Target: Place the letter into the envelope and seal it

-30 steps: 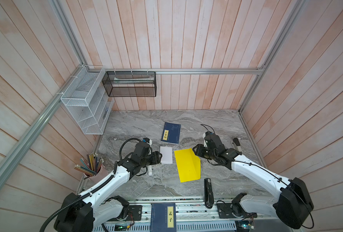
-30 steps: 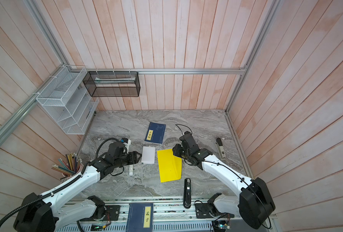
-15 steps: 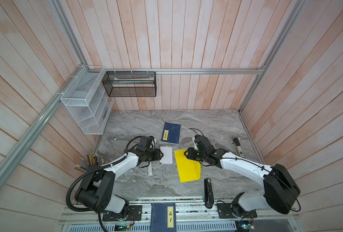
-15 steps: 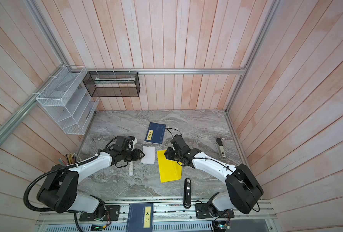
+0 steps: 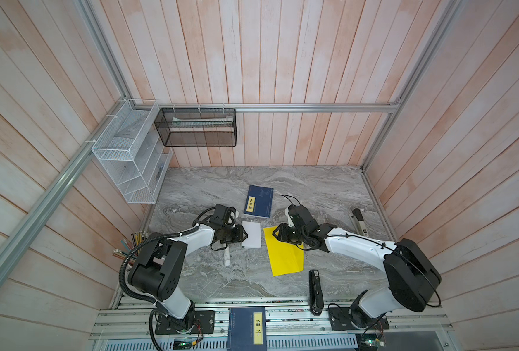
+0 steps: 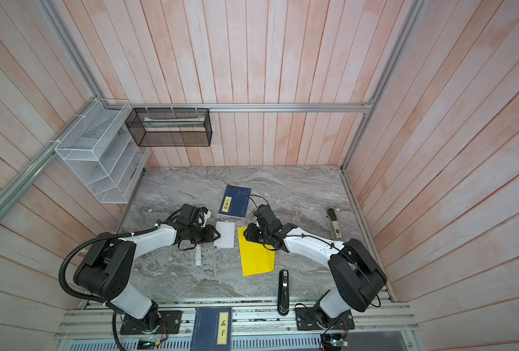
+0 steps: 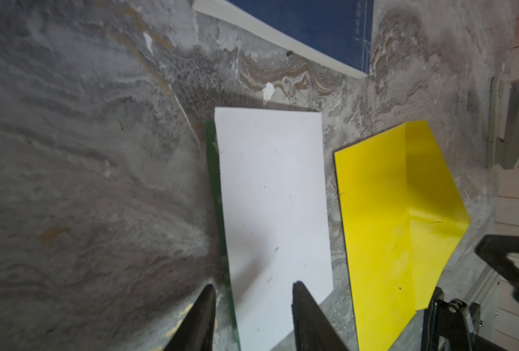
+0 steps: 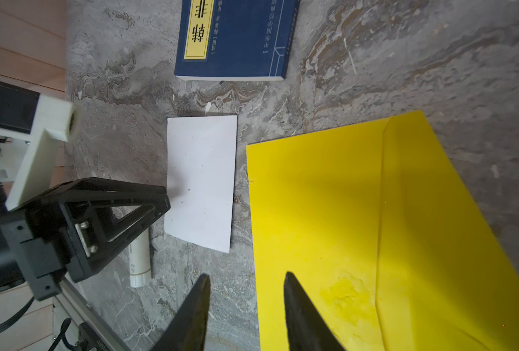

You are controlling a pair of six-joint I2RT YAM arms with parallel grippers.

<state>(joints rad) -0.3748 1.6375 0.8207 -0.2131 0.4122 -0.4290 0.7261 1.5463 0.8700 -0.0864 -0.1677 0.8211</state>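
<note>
The white letter [image 5: 252, 234] [image 6: 226, 234] lies flat on the marble table, just left of the yellow envelope [image 5: 284, 256] [image 6: 256, 258]. My left gripper [image 5: 245, 235] [image 6: 218, 235] is at the letter's left edge. In the left wrist view it [image 7: 253, 287] is open, its jaws straddling the letter [image 7: 273, 197], whose edge is slightly raised and shows a green underside. My right gripper [image 5: 274, 235] [image 6: 246, 235] is at the envelope's far left corner. It [image 8: 247, 276] is open, one fingertip over the envelope [image 8: 343, 212] and the other over bare table. The envelope's flap lies open.
A dark blue book [image 5: 259, 202] lies just behind the letter. A white tube [image 5: 227, 258] rests under the left arm. A black device [image 5: 314, 285] lies near the front edge, another tool [image 5: 358, 220] at the right. Pencils [image 5: 130, 243] stand at the left; mesh baskets [image 5: 196, 130] hang on the walls.
Both arms have reached in toward the middle. The left gripper has come up to the letter's edge and its jaws have narrowed. The right gripper has shifted left to the envelope's corner.
</note>
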